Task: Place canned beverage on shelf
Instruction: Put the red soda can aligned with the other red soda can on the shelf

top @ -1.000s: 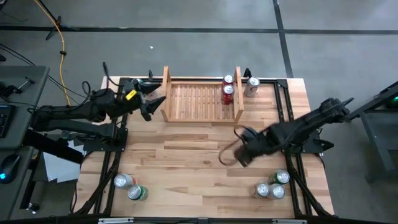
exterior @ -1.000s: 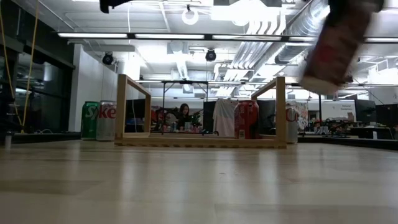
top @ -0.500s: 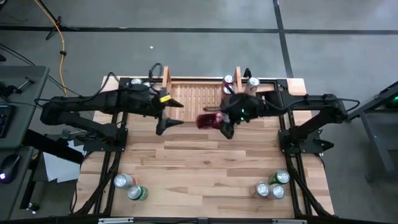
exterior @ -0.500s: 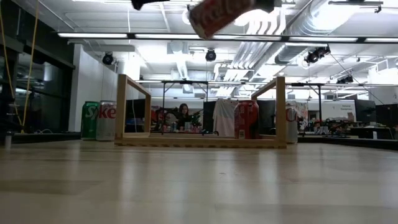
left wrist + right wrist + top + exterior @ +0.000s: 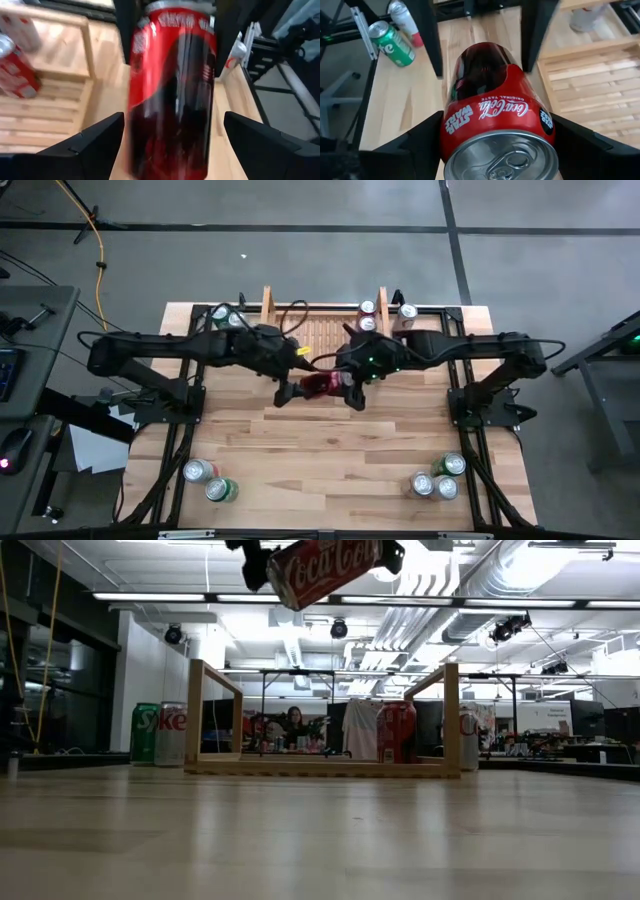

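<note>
A red Coca-Cola can (image 5: 320, 385) lies nearly level in the air, just in front of the pale wooden shelf (image 5: 300, 340). It also shows in the low view (image 5: 325, 565), high above the table. My right gripper (image 5: 342, 385) is shut on its top end. My left gripper (image 5: 297, 388) is open. Its fingers (image 5: 95, 145) stand on either side of the can's base end (image 5: 170, 150) without plainly touching it. Two red cans (image 5: 366, 317) stand on the shelf's right end. My right gripper pinches the can between its two fingers (image 5: 420, 145), on the two sides of the wall near the lidded top end (image 5: 451, 130). The fingers come slanting down from the table's right and lie along the can. The can is lifted clear, its base end slightly lower.
A can (image 5: 405, 310) stands outside the shelf's right board. A green and a silver can (image 5: 222, 315) stand left of the shelf. Two cans (image 5: 208, 480) stand near the front left, three (image 5: 438, 477) near the front right. Bare wood lies between them.
My right gripper has carried the can up from the near right toward the far edge and left, to the middle in front of the shelf, turning it nearly level. My left gripper has swung from beside the shelf's left board toward the right, and its fingers now flank the can's base end.
</note>
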`<state>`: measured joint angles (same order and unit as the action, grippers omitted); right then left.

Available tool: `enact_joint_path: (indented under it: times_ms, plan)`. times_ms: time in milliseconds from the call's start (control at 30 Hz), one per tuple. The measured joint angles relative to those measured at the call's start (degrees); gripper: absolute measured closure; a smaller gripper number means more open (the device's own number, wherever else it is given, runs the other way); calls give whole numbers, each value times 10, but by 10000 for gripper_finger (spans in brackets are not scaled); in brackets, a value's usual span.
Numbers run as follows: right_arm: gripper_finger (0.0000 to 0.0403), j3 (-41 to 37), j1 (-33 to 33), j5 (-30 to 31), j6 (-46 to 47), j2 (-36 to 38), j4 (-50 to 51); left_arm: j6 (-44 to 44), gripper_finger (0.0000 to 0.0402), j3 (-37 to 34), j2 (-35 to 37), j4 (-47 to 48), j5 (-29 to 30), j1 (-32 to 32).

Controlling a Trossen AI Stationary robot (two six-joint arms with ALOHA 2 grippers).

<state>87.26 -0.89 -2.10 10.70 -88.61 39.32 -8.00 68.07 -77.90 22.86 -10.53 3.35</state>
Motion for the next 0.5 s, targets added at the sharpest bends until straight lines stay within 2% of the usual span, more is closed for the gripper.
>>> enact_joint_path:
  times_ms: [200, 400, 500]
  plan:
    - [114, 0, -1, -10, -31, -8, -21, -14, 66, 0, -32, -13, -43, 0]
    - [114, 0, 1, -4, -33, -8, -40, -5, 68, 0, -41, -14, -42, 0]
    - [114, 0, 0, -5, -33, -7, -35, -1, 84, 0, -40, -19, -41, 0]
